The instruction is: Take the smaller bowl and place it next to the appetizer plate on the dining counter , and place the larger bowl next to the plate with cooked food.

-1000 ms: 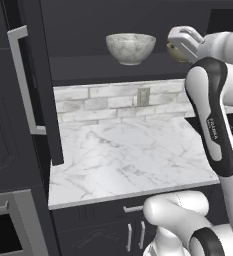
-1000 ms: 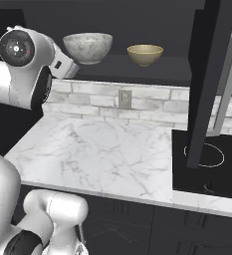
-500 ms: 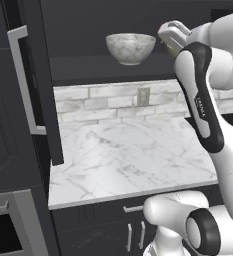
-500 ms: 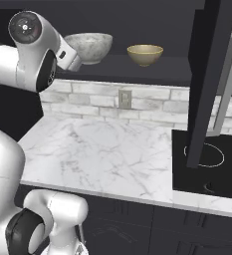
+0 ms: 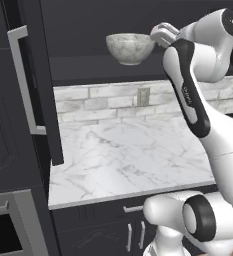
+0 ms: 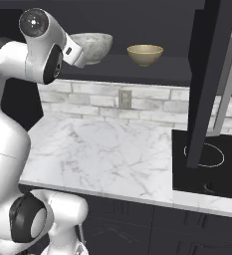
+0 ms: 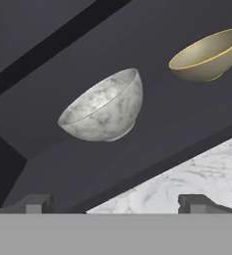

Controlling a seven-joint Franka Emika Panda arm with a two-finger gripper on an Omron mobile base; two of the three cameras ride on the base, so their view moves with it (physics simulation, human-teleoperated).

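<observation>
With my pincer (image 7: 115,204) spread wide and empty, I align it with the larger bowl (image 7: 103,107), straddling one rim wall before closing.

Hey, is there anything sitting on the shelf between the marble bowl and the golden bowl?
No. In the right base view the dark shelf is bare between the larger bowl and the smaller bowl; the hand view shows the same gap.

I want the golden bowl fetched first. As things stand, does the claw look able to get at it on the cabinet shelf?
Probably yes. The cabinet door stands open, the claw is open and faces the shelf, and the smaller bowl sits apart from the marbled bowl, with bare shelf between them.
</observation>
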